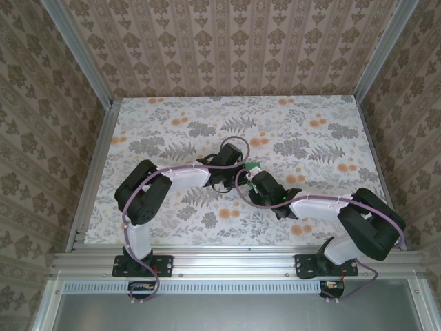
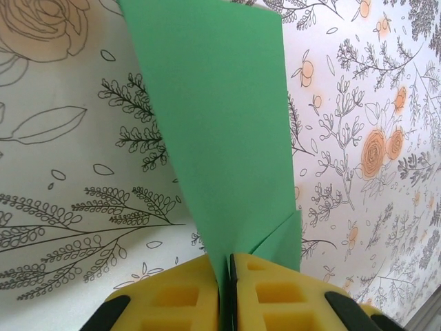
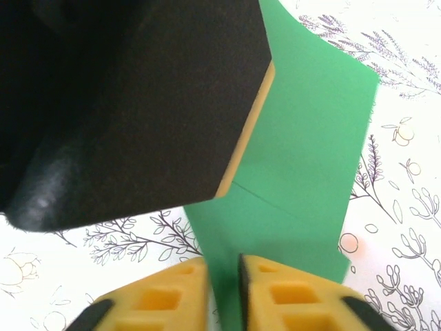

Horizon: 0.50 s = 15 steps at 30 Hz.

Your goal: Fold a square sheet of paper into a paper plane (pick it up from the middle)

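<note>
The left hand is pinching and the right hand is closing on the green paper, which is extending straight ahead from each.

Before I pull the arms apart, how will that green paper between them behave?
Probably light and floppy: the folded green paper sheet slots between the shut left fingers. Once the right fingers pinch it too, pulling apart could tear it. Its visible crease likely stiffens it slightly.
</note>
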{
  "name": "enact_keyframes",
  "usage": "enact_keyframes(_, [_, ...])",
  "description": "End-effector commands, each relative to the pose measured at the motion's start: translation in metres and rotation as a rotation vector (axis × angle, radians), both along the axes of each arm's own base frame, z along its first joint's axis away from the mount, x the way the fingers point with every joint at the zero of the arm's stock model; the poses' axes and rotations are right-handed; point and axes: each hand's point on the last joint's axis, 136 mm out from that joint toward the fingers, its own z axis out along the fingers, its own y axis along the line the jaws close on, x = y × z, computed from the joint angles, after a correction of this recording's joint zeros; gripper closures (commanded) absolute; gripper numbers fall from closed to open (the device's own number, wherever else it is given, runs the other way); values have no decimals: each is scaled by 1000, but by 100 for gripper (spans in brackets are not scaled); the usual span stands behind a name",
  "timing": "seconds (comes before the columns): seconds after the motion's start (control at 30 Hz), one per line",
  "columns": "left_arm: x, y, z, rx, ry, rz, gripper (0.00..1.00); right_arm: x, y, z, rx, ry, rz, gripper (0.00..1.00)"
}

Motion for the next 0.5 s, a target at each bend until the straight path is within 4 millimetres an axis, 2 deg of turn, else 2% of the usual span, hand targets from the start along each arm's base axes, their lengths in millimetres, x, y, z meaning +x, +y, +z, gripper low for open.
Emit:
enact_keyframes(0.0, [5, -7, 21, -46, -17, 3, 85, -4, -4, -2, -19, -8, -5, 89])
enact_keyframes(0.17, [5, 5, 27, -30, -31, 28, 81, -9, 2, -2, 29, 13, 13, 100])
enact_keyframes(0.27, [4, 21, 30, -7, -43, 65, 66, -11, 10, 0, 98, 25, 10, 100])
enact_keyframes(0.47, [-4, 69, 40, 58, -84, 151, 45, -23, 34, 7, 296, 81, 38, 100])
